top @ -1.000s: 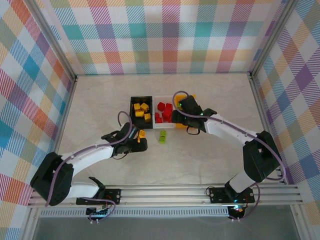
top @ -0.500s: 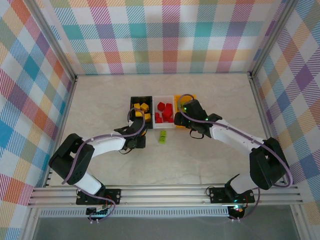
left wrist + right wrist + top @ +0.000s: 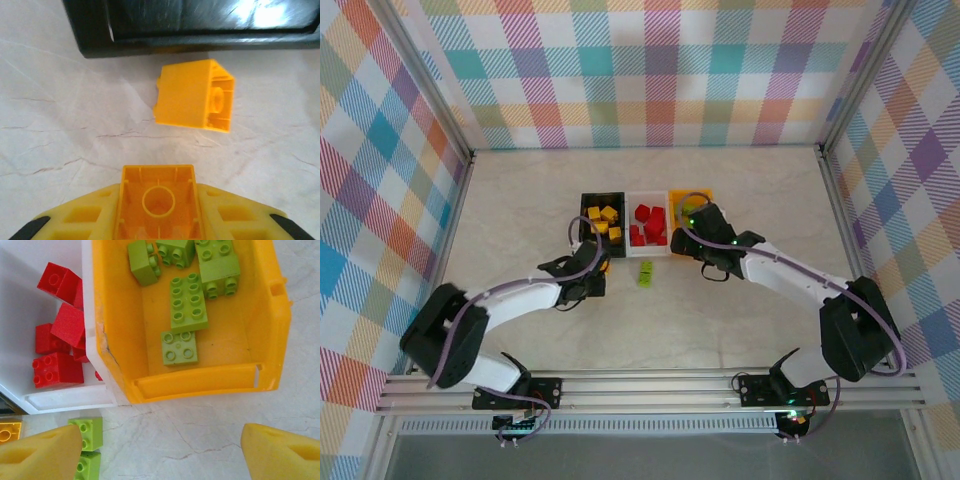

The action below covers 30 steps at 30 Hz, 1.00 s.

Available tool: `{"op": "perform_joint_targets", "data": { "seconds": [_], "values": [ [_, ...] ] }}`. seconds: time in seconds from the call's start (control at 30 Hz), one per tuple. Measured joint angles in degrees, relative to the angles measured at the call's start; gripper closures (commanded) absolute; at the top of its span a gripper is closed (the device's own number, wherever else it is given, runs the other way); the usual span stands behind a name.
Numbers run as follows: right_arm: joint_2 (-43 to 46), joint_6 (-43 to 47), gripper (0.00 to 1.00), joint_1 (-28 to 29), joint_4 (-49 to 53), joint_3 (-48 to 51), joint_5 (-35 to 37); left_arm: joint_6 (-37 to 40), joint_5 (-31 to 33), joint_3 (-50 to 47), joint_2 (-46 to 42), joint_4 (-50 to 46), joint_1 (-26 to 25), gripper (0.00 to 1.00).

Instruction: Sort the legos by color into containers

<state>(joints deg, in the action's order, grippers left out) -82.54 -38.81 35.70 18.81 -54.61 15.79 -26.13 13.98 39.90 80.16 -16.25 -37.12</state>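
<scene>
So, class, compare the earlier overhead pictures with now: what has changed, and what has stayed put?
The left gripper closed on a yellow brick in front of the black bin. The right gripper, open as before, drew back a little toward the near end of the orange bin. Those bins, the white bin and the green bricks on the table stayed put.
</scene>
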Motion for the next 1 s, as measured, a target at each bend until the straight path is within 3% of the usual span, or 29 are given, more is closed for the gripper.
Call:
{"op": "perform_joint_targets", "data": {
  "seconds": [0.1, 0.2, 0.47, 0.7, 0.77, 0.93, 1.0],
  "values": [
    [1.4, -0.5, 0.17, 0.0, -0.2, 1.4, 0.0, -0.2, 0.0, 0.5, -6.9, -2.6, -0.1, 0.66],
    [2.4, -1.2, 0.17, 0.0, -0.7, 3.2, 0.0, -0.1, 0.2, 5.4, -7.8, -6.0, -0.1, 0.66],
    [5.3, -2.6, 0.17, 0.0, -0.7, 6.8, 0.2, 2.0, 2.0, 28.2, 12.1, -7.7, 3.4, 0.69],
    [9.0, -2.8, 0.16, 0.0, -0.3, 8.2, 0.6, 2.1, 3.9, 39.7, 25.4, -9.9, 7.7, 0.68],
    [9.8, -3.0, 0.16, 0.0, 0.0, 8.5, 0.6, 2.2, 4.2, 41.6, 27.1, -10.9, 8.2, 0.62],
    [10.2, -3.7, 0.15, 0.0, 0.6, 8.9, 0.6, 2.8, 4.3, 42.7, 28.0, -11.8, 8.7, 0.25],
    [10.2, -3.9, 0.15, 0.0, 0.7, 9.0, 0.4, 2.6, 3.9, 42.7, 27.9, -12.2, 8.7, 0.17]
  ]
}}
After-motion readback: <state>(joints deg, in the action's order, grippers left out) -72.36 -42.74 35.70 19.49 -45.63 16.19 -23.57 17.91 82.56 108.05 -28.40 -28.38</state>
